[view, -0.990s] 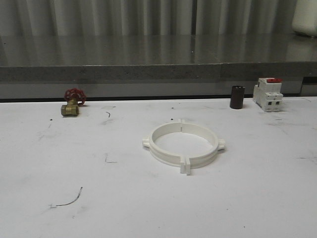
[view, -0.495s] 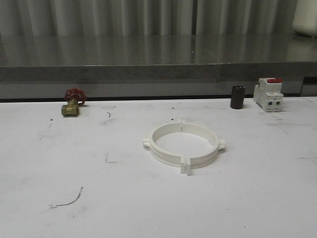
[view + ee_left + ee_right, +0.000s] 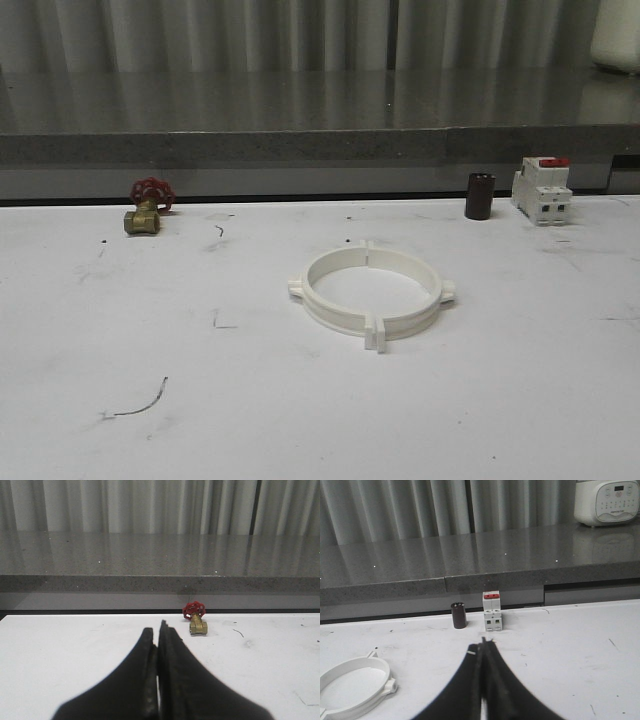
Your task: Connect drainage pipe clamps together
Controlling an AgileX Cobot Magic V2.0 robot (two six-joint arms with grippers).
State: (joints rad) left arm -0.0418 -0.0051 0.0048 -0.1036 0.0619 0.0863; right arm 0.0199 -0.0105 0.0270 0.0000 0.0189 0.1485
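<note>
The two white drainage pipe clamps (image 3: 370, 291) lie flat in the middle of the white table, their ends meeting so they form one ring with small lugs at the seams and sides. Part of that ring (image 3: 351, 686) appears in the right wrist view, well off to one side of my right gripper (image 3: 482, 642). That gripper is shut with nothing between its black fingers. My left gripper (image 3: 157, 630) is shut and empty too, hovering over bare table with the brass valve beyond it.
A brass valve with a red handwheel (image 3: 147, 205) stands at the back left. At the back right are a dark cylinder (image 3: 479, 195) and a white breaker with a red top (image 3: 541, 189). A grey stone ledge (image 3: 320, 140) runs behind the table.
</note>
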